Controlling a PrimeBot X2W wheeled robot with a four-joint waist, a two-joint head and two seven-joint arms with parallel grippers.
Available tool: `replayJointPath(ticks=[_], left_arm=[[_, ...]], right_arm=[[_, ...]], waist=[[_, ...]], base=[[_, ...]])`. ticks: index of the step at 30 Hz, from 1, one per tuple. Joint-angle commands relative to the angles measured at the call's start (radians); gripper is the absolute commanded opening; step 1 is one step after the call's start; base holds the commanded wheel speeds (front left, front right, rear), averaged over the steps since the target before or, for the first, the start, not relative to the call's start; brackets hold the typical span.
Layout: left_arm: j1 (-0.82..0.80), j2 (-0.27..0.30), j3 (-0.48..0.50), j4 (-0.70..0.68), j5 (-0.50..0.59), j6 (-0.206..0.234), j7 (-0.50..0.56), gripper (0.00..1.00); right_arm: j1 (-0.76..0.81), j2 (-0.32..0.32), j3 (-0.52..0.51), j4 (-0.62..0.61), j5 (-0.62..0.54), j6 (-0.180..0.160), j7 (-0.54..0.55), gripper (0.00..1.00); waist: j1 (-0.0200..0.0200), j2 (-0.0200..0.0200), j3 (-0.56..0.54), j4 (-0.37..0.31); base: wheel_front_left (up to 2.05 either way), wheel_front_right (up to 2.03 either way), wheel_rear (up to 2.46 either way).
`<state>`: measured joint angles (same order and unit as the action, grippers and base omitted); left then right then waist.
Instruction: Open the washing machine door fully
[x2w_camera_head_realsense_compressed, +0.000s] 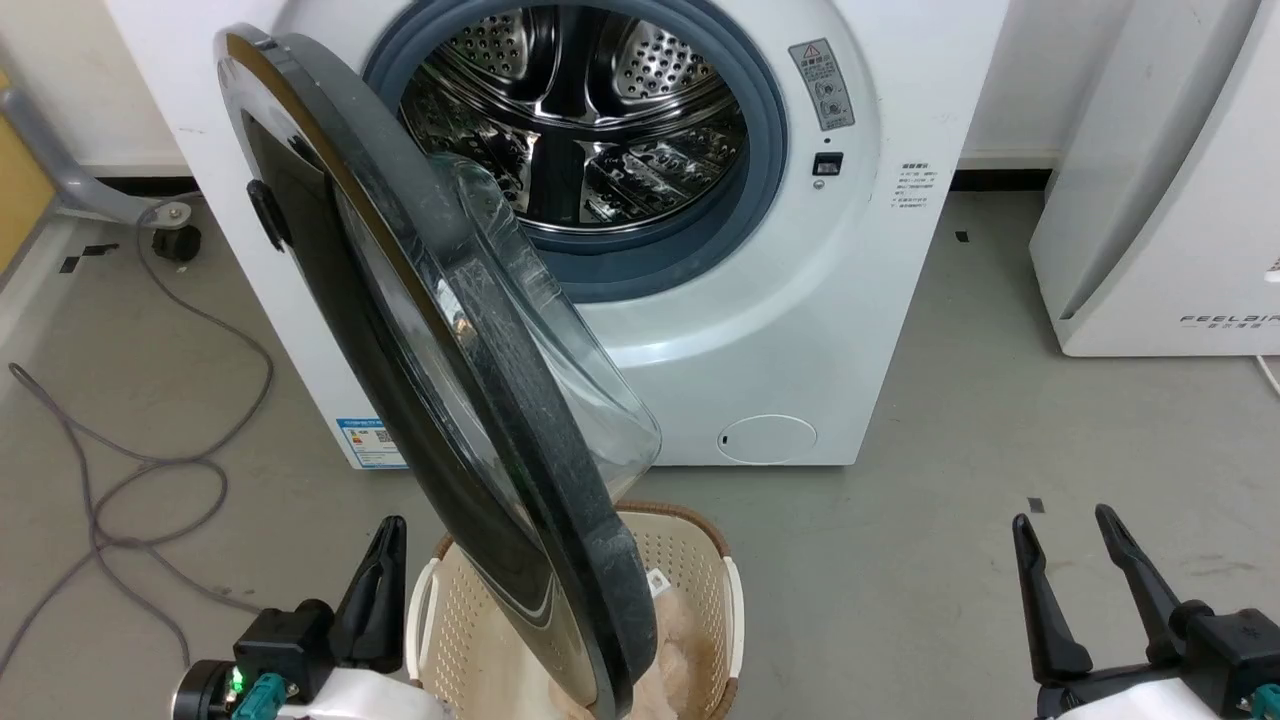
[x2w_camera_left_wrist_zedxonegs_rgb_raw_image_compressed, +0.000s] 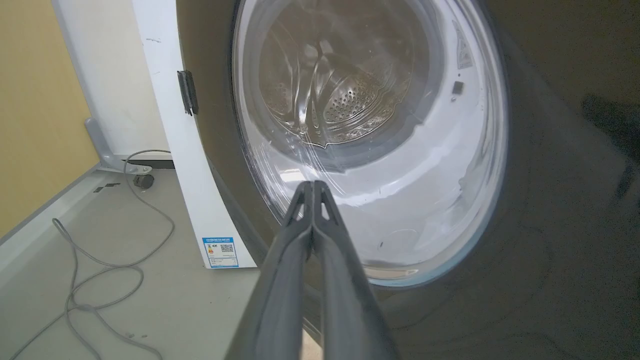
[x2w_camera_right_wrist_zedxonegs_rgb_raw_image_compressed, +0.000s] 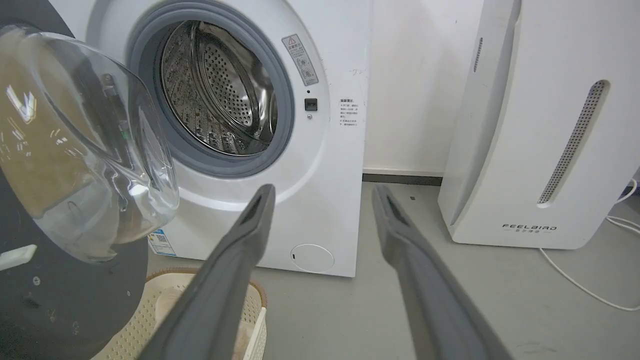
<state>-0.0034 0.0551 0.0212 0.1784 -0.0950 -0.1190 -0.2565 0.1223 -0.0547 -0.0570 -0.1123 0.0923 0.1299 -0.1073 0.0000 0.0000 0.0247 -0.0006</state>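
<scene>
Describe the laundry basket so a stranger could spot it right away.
Find the white washing machine with its round black-rimmed door swung open. On the floor before it, under the door's lower edge, sits the basket: cream with holes and a brown rim, unlike the solid white machine.

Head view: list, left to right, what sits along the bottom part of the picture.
grey cable → left pincer → laundry basket → right pincer
</scene>
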Motion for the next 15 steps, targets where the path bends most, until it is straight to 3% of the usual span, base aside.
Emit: replayJointPath(ticks=[1,9,15], left_arm=[[0.006,0.006,-0.005,0.005,-0.011,-0.007,-0.005,0.00],[-0.004,0.018,0.004,-0.008,-0.038,-0.003,-0.005,0.00],[-0.038,0.027,0.020,-0.159,-0.037,0.012,-0.005,0.00]], right_arm=[[0.017,0.004,0.000,0.002,0.004,0.001,0.001,1.00],[0.028,0.004,-0.001,0.002,0.013,0.001,0.007,1.00],[0.034,0.004,-0.009,-0.001,0.019,0.001,0.009,1.00]], waist=[[0.0000,0.0000,-0.001,-0.001],[0.0000,0.0000,-0.012,0.001],[0.0000,0.0000,-0.013,0.005]], base=[[0.00,0.00,0.00],[0.00,0.00,0.00],[0.00,0.00,0.00]])
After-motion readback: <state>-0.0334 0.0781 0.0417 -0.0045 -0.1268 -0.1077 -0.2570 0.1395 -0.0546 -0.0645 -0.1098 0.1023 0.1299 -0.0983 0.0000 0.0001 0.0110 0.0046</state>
